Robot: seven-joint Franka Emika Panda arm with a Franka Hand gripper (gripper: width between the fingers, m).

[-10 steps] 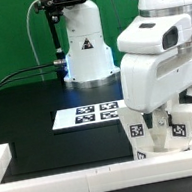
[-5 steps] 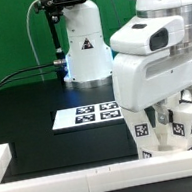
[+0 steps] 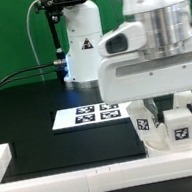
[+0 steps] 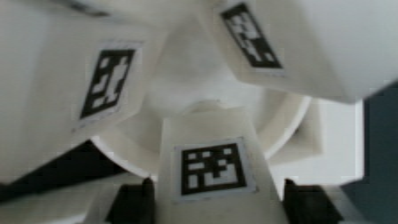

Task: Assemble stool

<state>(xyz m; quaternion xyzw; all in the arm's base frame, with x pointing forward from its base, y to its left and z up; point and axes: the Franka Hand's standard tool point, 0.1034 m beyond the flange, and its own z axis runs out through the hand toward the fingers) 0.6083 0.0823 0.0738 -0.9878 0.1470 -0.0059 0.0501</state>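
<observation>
At the table's (image 3: 30, 135) near corner, on the exterior view's right, the gripper (image 3: 177, 112) is clamped on a tagged white stool leg (image 3: 178, 128). Other white tagged stool parts (image 4: 107, 80) crowd beside it. The marker board (image 3: 85, 114) lies near, flat.

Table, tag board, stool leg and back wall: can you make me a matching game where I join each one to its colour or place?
Things:
1. table
2. marker board
3. stool leg
4. back wall

Colour or place:
A. green
B. between the fingers of the gripper
C. black
D. lying flat on the table, showing square tags

Pairs: 1-C, 2-D, 3-B, 4-A
</observation>
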